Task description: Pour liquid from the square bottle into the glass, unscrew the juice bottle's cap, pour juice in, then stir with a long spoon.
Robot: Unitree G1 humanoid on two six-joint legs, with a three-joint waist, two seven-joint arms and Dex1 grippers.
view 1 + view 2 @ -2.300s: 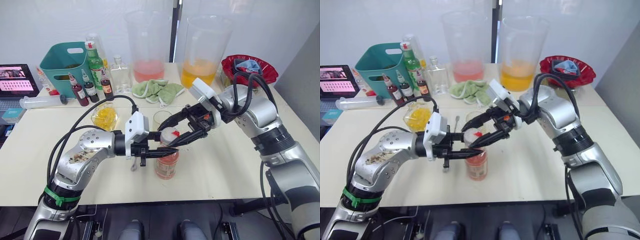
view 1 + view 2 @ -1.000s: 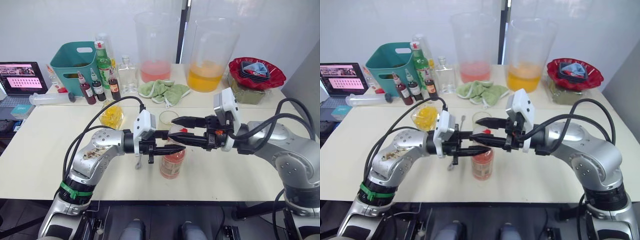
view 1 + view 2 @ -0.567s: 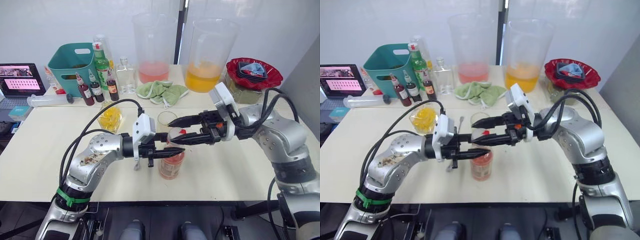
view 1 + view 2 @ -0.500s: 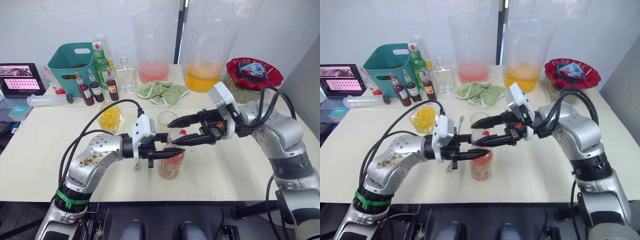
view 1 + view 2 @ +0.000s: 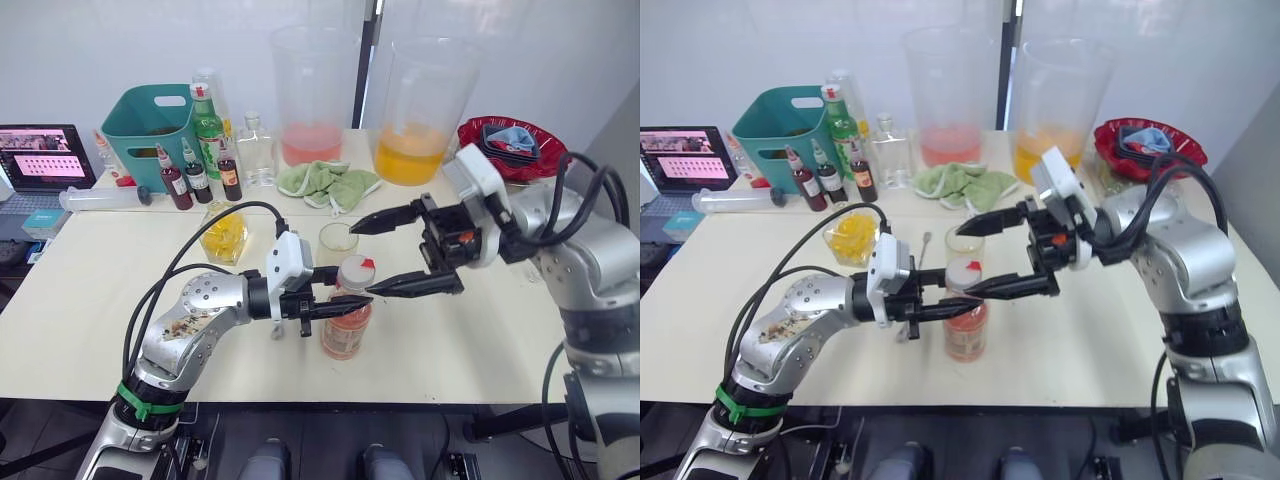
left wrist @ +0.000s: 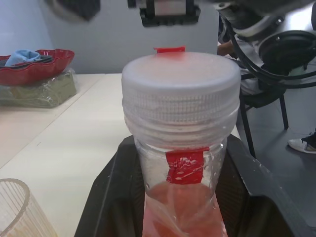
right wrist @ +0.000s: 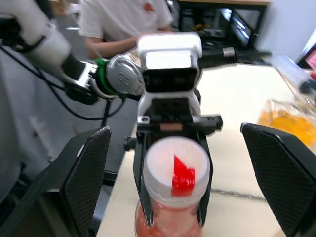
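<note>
L gripper (image 5: 335, 301): stayed clamped on neck of juice bottle (image 5: 346, 325), just under the cap; bottle upright on table (image 5: 90, 290), front centre
Cap (image 5: 963, 270): white w/ red mark, sat on the bottle, threads visible in L wrist view; can't tell if loosened
R gripper (image 5: 399, 252): change here – half a sec ago its fingers flanked the cap, narrower gap; now spread wide, one finger above and behind the cap, other beside it, touching nothing; had pulled back slightly
Meaning: prob. a release between turns, re-grip for another twist; unscrew step not done, juice (image 5: 344, 334) not yet poured
Glass (image 5: 338, 240): just behind bottle, upright, near R gripper's upper finger; contents unclear
Square bottle (image 5: 222, 236): w/ yellow liquid, behind-left of L arm, apart from both grippers
Long spoon (image 5: 913, 268): partly hidden behind L gripper, lay flat on table
Far: two big pitchers (image 5: 418, 110), green cloth (image 5: 328, 184), teal bin (image 5: 152, 132)
</note>
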